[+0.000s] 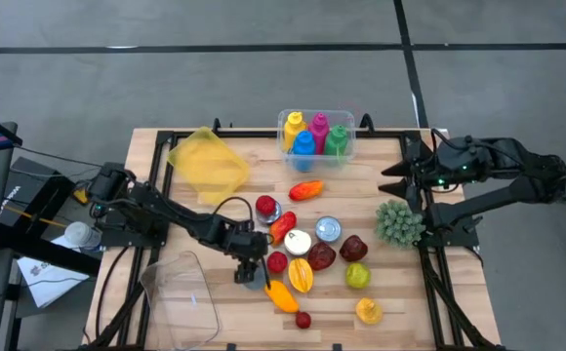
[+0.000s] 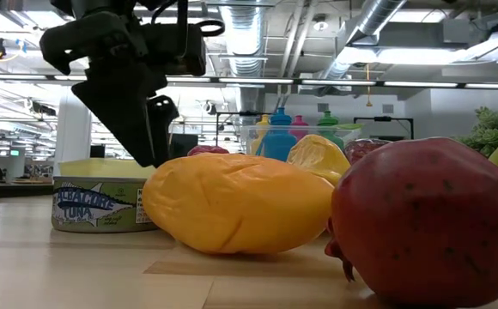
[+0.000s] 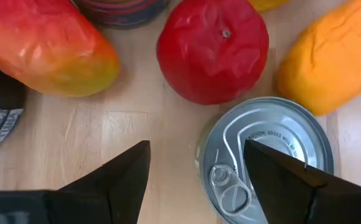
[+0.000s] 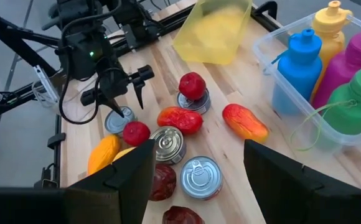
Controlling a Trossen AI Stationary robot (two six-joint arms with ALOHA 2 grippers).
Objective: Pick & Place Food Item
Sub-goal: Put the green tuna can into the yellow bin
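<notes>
My left gripper is open and points down over a silver tuna can among the toy food at the table's middle. In the left wrist view one finger stands over the can's lid and the other over bare wood. The can stands flat on the table, and the fingers end just above it. A red tomato, an orange fruit and a red-orange fruit lie close around it. My right gripper is open and waits near the table's right far corner.
A clear tub lies near the left near corner, and a yellow tub toward the far left. A bin of coloured bottles stands at the far edge. More cans, fruits and a green spiky ball crowd the centre-right.
</notes>
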